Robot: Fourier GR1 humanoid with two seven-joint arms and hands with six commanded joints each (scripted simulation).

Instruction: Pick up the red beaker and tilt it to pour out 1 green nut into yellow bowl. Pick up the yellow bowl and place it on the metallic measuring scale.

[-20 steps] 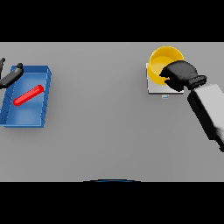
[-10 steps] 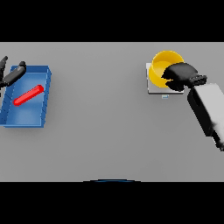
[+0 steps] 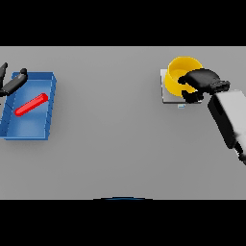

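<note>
While your right hand (image 3: 201,82) grips the yellow bowl (image 3: 178,72) sitting on the scale (image 3: 166,96), placing looks finished. Next, you release and lift clear.

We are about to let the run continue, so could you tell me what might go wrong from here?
The right hand is curled over the near rim of the bowl, which sits on the scale; letting go carelessly could drag or tip the bowl off it. The beaker lies in the blue tray with the left hand close by, so a stray move could knock it.
</note>
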